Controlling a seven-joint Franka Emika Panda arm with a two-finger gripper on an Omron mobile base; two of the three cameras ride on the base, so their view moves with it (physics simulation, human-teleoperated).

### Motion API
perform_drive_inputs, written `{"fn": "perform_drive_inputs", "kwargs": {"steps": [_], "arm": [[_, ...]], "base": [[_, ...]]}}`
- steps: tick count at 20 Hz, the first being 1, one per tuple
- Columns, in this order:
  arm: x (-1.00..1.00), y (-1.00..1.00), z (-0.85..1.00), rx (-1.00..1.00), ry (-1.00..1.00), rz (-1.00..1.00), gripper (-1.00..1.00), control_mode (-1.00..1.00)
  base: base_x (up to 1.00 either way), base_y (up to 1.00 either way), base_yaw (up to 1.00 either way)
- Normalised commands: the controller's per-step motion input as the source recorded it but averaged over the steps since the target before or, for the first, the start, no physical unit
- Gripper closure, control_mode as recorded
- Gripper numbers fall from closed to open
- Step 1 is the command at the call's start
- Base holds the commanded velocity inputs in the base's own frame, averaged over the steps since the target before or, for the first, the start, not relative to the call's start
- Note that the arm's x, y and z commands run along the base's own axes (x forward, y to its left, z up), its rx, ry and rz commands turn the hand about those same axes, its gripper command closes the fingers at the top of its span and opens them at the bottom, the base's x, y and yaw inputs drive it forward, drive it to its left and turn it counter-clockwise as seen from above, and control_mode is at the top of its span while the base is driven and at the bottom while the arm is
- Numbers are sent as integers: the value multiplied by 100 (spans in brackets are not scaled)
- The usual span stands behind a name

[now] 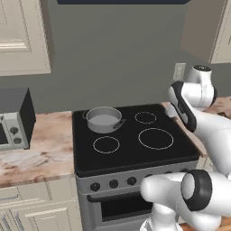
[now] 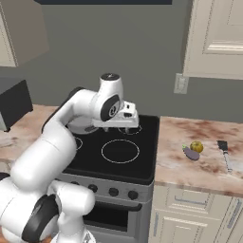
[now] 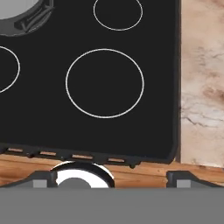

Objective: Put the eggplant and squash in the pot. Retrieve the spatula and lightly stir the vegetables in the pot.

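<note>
The grey pot (image 1: 103, 118) stands on the stove's back left burner, and its rim shows at the top left of the hand view (image 3: 22, 13). The purple eggplant (image 2: 191, 153) and the yellow-green squash (image 2: 196, 146) lie side by side on the counter right of the stove. The spatula (image 2: 224, 153) lies just right of them. My gripper (image 2: 117, 127) hovers open and empty over the right half of the cooktop, pointing down. Its fingertips (image 3: 41, 179) show below the front right burner ring (image 3: 105, 83) in the hand view.
The black stove (image 1: 131, 135) sits between two marbled counters (image 2: 199, 166). A microwave (image 1: 13, 119) stands on the left counter. Wall cabinets (image 2: 218, 38) hang above, and a wall outlet (image 2: 180, 83) is behind the right counter.
</note>
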Motion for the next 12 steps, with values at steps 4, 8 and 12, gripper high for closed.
{"fn": "perform_drive_inputs", "kwargs": {"steps": [4,8,12], "arm": [[0,-55,0,-13,0,0,-100,-100],[36,-77,0,-9,20,0,-100,-100],[31,-98,-6,5,6,0,-100,-100]], "base": [[0,0,0],[0,0,0],[0,0,0]]}}
